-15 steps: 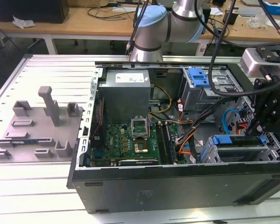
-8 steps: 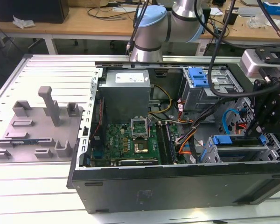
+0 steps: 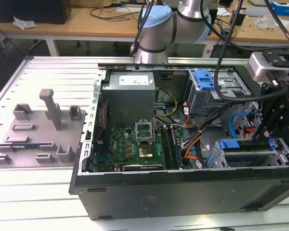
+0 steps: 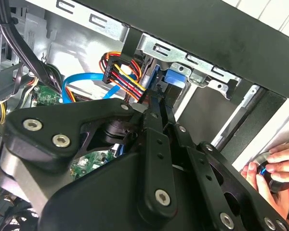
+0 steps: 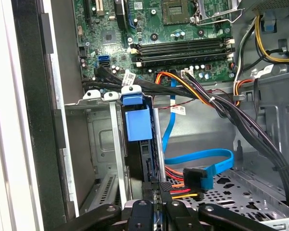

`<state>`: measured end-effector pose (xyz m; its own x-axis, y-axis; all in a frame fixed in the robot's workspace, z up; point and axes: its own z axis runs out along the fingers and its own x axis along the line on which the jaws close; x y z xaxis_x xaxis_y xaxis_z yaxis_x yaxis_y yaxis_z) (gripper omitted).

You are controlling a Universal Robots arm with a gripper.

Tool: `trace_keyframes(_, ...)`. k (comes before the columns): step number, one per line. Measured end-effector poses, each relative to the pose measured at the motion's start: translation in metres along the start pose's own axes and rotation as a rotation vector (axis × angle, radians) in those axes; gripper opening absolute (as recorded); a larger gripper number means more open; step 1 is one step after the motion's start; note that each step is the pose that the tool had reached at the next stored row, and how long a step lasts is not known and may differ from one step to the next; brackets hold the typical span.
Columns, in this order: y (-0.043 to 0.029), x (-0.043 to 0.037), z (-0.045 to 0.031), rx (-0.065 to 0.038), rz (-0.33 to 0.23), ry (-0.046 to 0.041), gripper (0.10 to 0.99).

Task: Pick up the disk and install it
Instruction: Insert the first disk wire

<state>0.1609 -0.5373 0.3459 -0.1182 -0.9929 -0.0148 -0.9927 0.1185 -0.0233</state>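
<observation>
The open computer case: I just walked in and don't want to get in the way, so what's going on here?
A robot arm reaches into the open computer case, which lies on its side. Its gripper is right at the disk, which stands on edge in a slot of the grey drive cage. A person's hand is just outside the case.

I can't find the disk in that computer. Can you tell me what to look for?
Look inside the open black computer case, past the green board, to the grey metal cage in the corner. The disk stands on edge in that cage. It has a chunky square blue handle, while the blue cable beside it is a thin, looping ribbon.
</observation>
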Motion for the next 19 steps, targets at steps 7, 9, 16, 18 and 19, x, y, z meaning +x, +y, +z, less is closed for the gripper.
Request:
trace_keyframes(7, 0.0001, 0.0, 0.002, 0.0, 0.0, 0.0, 0.169)
trace_keyframes(9, 0.0001, 0.0, 0.0027, 0.0, 0.0, 0.0001, 0.169)
trace_keyframes(16, 0.0001, 0.0001, 0.0053, 0.0, -0.001, -0.0001, 0.169)
trace_keyframes(18, 0.0001, 0.0001, 0.0054, 0.0, -0.001, 0.0001, 0.169)
trace_keyframes(19, 0.0001, 0.0001, 0.0056, 0.0, -0.001, 0.0001, 0.169)
